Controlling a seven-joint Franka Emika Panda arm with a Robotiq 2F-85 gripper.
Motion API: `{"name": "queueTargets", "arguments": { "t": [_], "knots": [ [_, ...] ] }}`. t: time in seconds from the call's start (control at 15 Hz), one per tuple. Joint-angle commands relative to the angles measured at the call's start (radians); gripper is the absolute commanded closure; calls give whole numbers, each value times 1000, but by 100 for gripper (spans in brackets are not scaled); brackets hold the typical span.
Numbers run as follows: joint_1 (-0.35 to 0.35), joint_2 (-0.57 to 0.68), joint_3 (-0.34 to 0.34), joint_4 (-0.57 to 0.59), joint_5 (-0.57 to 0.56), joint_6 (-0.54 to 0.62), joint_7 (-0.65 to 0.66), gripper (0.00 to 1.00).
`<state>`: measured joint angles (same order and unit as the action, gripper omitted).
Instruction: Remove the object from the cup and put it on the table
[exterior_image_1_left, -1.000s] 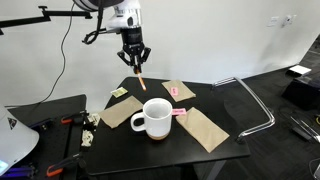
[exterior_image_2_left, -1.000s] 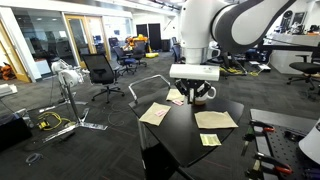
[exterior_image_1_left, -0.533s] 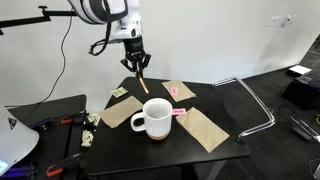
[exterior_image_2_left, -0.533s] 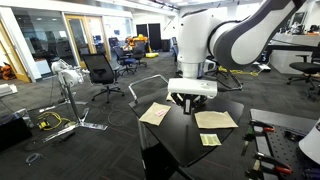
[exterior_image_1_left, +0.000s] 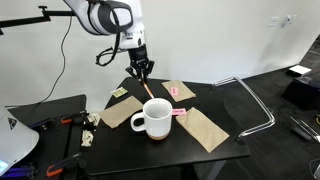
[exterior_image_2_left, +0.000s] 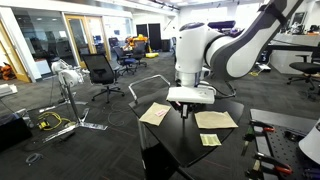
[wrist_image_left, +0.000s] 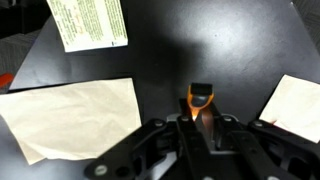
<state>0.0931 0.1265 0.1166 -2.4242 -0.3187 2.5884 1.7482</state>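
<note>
My gripper (exterior_image_1_left: 144, 74) is shut on the object, a thin orange stick (exterior_image_1_left: 148, 86), and holds it tilted, with the lower end close to the black table (exterior_image_1_left: 190, 145) beyond the cup. The cup, a white mug (exterior_image_1_left: 155, 120), stands apart at the table's near middle. In the wrist view the stick (wrist_image_left: 201, 103) shows orange between the fingers (wrist_image_left: 200, 122), just above the bare table (wrist_image_left: 170, 50). In an exterior view the gripper (exterior_image_2_left: 186, 103) hangs low over the table (exterior_image_2_left: 185, 140); the mug is hidden there.
Tan paper pieces lie on the table (exterior_image_1_left: 205, 128) (exterior_image_1_left: 122, 110) (wrist_image_left: 70, 115) (wrist_image_left: 296, 104), and a printed slip (wrist_image_left: 90, 22). A small pink item (exterior_image_1_left: 179, 112) lies beside the mug. A lower side surface with tools (exterior_image_1_left: 60, 130) stands close by. A metal frame (exterior_image_1_left: 255, 105) is beyond.
The gripper has moved down with the stick in it. The mug and papers have not moved.
</note>
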Motion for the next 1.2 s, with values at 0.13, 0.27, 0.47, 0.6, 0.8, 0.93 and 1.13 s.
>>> {"name": "queueTargets", "arguments": {
  "t": [0.13, 0.27, 0.47, 0.6, 0.8, 0.93, 1.13],
  "knots": [
    [43, 27, -38, 24, -9, 6, -30, 35],
    [54, 12, -34, 20, 7, -2, -30, 19],
    [72, -21, -19, 13, 40, -15, -44, 0],
    [84, -54, -10, 11, 61, -41, -46, 0],
    [95, -116, 5, 10, 77, -88, -49, 0],
    [94, -162, 18, 12, 94, -127, -60, 0],
    [88, -232, 36, 16, 107, -191, -68, 0]
  ]
}}
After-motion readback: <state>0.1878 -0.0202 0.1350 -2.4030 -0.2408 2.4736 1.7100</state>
